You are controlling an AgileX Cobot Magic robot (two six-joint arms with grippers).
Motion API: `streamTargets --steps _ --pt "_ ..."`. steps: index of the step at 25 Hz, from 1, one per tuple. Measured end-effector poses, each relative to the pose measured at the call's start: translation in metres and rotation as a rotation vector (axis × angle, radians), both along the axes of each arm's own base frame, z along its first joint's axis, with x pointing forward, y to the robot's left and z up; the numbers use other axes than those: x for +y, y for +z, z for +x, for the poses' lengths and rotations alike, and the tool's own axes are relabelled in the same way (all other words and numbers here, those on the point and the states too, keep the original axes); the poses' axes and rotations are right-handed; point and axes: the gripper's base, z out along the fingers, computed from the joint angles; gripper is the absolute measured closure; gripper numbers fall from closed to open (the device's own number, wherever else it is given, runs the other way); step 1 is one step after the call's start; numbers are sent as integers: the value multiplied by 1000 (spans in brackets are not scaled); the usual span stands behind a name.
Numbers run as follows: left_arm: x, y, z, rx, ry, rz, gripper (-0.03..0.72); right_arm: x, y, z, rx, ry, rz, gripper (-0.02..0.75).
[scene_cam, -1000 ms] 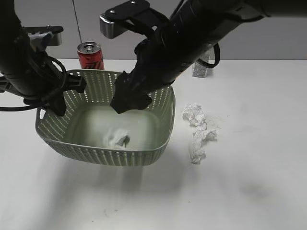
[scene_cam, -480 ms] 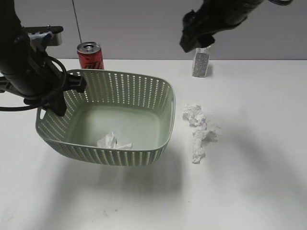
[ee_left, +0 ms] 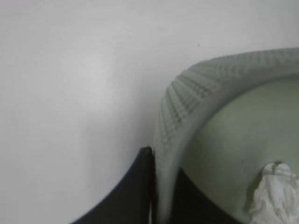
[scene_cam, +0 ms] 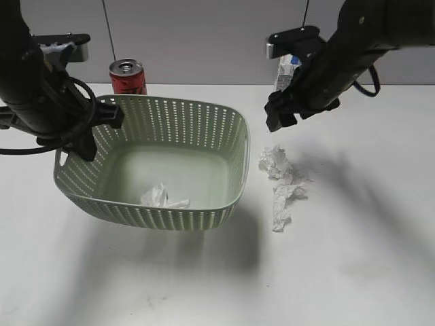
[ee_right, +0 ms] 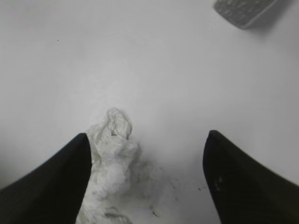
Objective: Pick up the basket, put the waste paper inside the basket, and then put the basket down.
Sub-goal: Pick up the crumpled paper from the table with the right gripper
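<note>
The left gripper (scene_cam: pixel 88 132) is clamping the left rim of the pale sage-green slotted plastic basket (scene_cam: pixel 204 129), its fingers (ee_left: pixel 135 186) pinching the wall from both sides and holding the basket tilted off the white table (scene_cam: pixel 353 258), as the shadow beneath suggests. One small crumpled white paper wad (scene_cam: pixel 162 198) is lying inside on the basket floor, toward the near side, so the task appears partly done. A larger cluster of crumpled white waste paper (scene_cam: pixel 280 183) is sitting on the table just right of the basket. The right gripper (ee_right: pixel 147 179) is hovering above that cluster with its jaws spread wide and empty, apparently lining up the next pick. A red drink can (scene_cam: pixel 128 77) is standing at the far side behind the basket. Loading the rest and setting the basket down are left.
</note>
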Motion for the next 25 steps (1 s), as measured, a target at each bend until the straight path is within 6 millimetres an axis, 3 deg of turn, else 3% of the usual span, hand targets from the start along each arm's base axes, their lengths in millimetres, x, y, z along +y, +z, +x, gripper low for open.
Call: streamTargets --steps 7,10,12,15,17,19,25 --pt "0 0 1 -7 1 -3 680 12 -74 2 149 7 -29 178" --pt "0 0 1 -8 1 -4 680 12 -85 2 177 14 -44 201" --pt "0 0 1 -8 1 -4 680 12 -84 2 183 16 -46 298" --pt "0 0 1 -9 1 -4 680 11 -82 -1 205 19 -49 581" --pt "0 0 1 -9 1 -4 680 11 -75 -3 209 24 -48 677" --pt "0 0 1 -9 1 -4 680 10 -56 -5 180 27 -35 705" --pt "0 0 1 -9 1 -4 680 12 58 -26 -18 66 145 713"
